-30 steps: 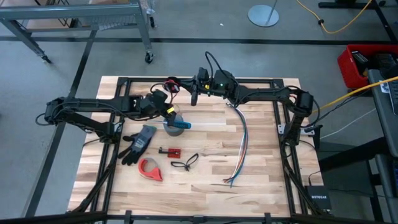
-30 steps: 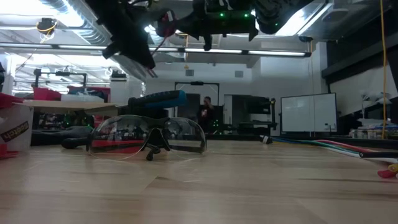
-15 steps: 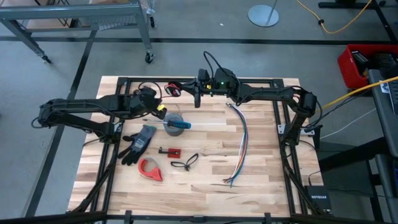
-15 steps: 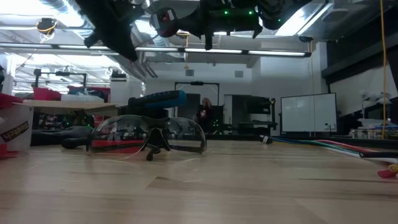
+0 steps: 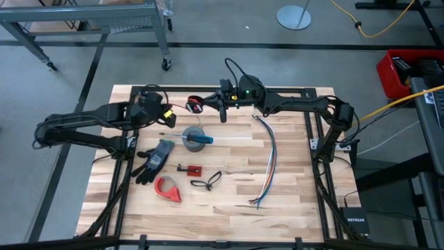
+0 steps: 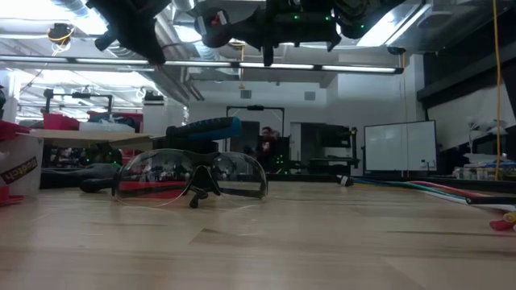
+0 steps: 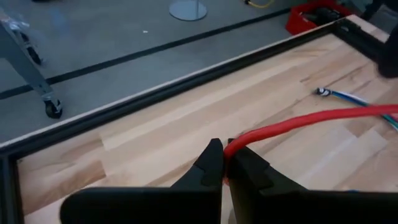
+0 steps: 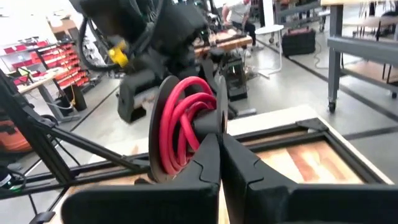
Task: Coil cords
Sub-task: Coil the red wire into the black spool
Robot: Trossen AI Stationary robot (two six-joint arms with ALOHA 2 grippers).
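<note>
The red cord is wound into a small coil with black parts, held above the table's far edge and seen high up in the low view. My right gripper is shut on this coil, reaching level from the right. A straight length of the same cord leads from the coil to my left gripper, which is shut on it just left of the coil. My left gripper pinches the cord's straight length between its two fingertips, slanting down from the table's left side. The cord leaves the fingers in a nearly straight line toward the coil, clear of the table. My right gripper pinches the rim of the coil's black spool between its two fingers, coming level from the table's right. The fingers lie beside the bundled turns. The coil stands on edge, lifted clear of the table.
Below the grippers stand a grey tape roll with a blue-handled tool, dark gloves, a red tape dispenser, a pair of black-framed clear safety glasses and a long multicoloured wire bundle.
My left gripper has drawn back toward the table's left edge and risen, still shut on the cord, so the straight length between it and the coil has grown longer. My right gripper has stayed in place with the coil and turned slightly.
</note>
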